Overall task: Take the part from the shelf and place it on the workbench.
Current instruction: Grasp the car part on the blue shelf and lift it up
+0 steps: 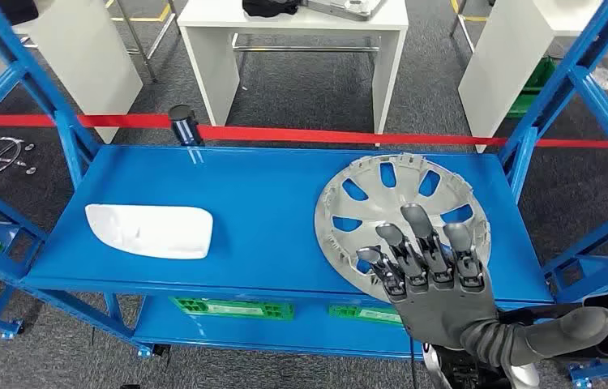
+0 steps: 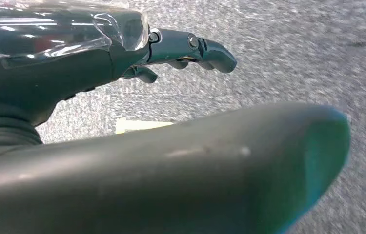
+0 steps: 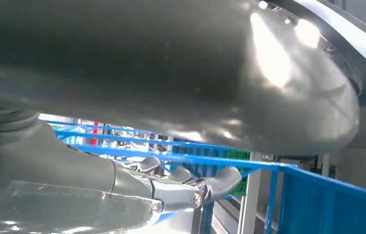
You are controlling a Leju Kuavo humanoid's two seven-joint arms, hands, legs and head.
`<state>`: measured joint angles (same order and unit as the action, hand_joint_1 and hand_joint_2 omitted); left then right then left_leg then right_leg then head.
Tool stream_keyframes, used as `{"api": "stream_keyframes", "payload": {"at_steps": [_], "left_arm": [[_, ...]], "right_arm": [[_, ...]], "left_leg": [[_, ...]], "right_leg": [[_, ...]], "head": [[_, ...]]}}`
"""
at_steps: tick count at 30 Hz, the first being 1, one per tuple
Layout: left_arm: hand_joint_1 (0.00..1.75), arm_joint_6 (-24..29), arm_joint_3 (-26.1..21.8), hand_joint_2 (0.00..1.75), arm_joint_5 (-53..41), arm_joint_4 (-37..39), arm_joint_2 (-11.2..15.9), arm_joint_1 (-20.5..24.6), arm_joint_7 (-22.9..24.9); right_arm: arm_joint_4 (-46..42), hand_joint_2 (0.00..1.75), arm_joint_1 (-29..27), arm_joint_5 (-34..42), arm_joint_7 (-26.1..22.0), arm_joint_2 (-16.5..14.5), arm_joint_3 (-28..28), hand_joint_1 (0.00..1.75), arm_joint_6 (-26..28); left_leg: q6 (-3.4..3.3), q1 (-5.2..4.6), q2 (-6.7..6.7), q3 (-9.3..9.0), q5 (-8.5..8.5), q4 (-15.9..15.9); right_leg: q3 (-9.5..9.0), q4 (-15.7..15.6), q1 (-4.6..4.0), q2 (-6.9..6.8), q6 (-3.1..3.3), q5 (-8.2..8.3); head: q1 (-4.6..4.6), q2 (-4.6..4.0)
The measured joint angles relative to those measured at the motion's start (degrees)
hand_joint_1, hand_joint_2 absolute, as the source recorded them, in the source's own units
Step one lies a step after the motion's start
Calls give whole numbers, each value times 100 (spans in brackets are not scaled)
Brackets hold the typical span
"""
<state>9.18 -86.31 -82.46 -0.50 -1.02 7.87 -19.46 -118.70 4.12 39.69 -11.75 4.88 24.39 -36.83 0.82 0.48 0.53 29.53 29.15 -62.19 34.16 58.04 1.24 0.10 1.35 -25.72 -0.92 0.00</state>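
Silver hubcap (image 1: 402, 215) behind right hand (image 1: 438, 279)

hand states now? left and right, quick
Left hand: open, holding nothing, hanging over the grey floor.
Right hand: open, fingers pointing up, short of the silver wheel cover, no grip yet.

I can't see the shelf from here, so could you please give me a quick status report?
Right hand open, fingers pointing up, short of the hubcap. Left hand down over the floor, holding nothing. Hubcap flat on the blue shelf. White part well aside.
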Motion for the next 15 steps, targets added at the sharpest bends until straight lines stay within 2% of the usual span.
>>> {"api": "stream_keyframes", "payload": {"at_steps": [2,3,4,5,6,7,8,10,11,12,15], "left_arm": [[0,2,0,0,-11,-1,-2,-1,-2],[0,4,0,0,-20,-2,-4,-4,-3],[0,7,0,0,-26,-2,-4,-9,-3],[0,9,0,0,-31,-2,-3,-14,-3],[0,11,0,0,-33,-2,-3,-18,-4],[0,12,0,0,-35,-2,-3,-19,-4],[0,13,0,0,-36,-2,-2,-19,-4],[0,19,0,0,-36,-6,9,-24,-4],[0,26,0,0,-36,-12,21,-32,-5],[0,33,0,0,-36,-18,31,-41,-5],[0,48,0,0,-36,-28,26,-33,-10]], "right_arm": [[-1,0,-1,-1,-2,-7,0,0,0],[-1,0,-2,-2,-3,-11,0,0,0],[-1,0,-4,-2,-3,-15,0,0,0],[-1,0,-6,-2,-3,-16,-1,0,0],[-1,0,-7,-2,-3,-16,-1,0,0],[-1,0,-6,-2,-3,-16,-1,0,0],[-1,0,-5,-2,-4,-16,-1,0,-2],[8,0,-3,10,-7,-14,1,0,-19],[16,0,-2,22,-9,-14,2,0,-31],[24,0,1,36,-11,-13,4,0,-42],[26,0,24,78,-15,-12,9,0,-66]], "left_leg": [[23,6,-8,301,41,-427],[45,9,-14,588,135,-800],[59,12,-17,856,318,-1083],[65,12,-18,1071,524,-1230],[58,8,-18,1214,672,-1220],[35,0,-19,1279,691,-1050],[-7,-17,-18,1281,522,-752],[-147,-86,5,1205,-226,-47],[-207,-118,38,1157,-554,179],[-248,-142,69,1125,-783,295],[-270,-124,79,1021,-905,379]], "right_leg": [[-56,0,-4,5,22,-57],[-116,1,-7,13,41,-111],[-183,1,-12,20,43,-165],[-261,1,-17,30,41,-222],[-350,2,-25,41,38,-281],[-444,1,-36,50,34,-348],[-538,-1,-50,59,34,-419],[-680,-8,-80,83,26,-554],[-717,-9,-101,102,14,-617],[-738,-12,-115,128,-3,-675],[-795,-14,-143,171,-71,-809]], "head": [[-4,0],[-6,0],[-7,0],[-8,0],[-8,0],[-8,0],[-8,0],[-6,0],[-3,0],[-1,0],[-3,0]]}}
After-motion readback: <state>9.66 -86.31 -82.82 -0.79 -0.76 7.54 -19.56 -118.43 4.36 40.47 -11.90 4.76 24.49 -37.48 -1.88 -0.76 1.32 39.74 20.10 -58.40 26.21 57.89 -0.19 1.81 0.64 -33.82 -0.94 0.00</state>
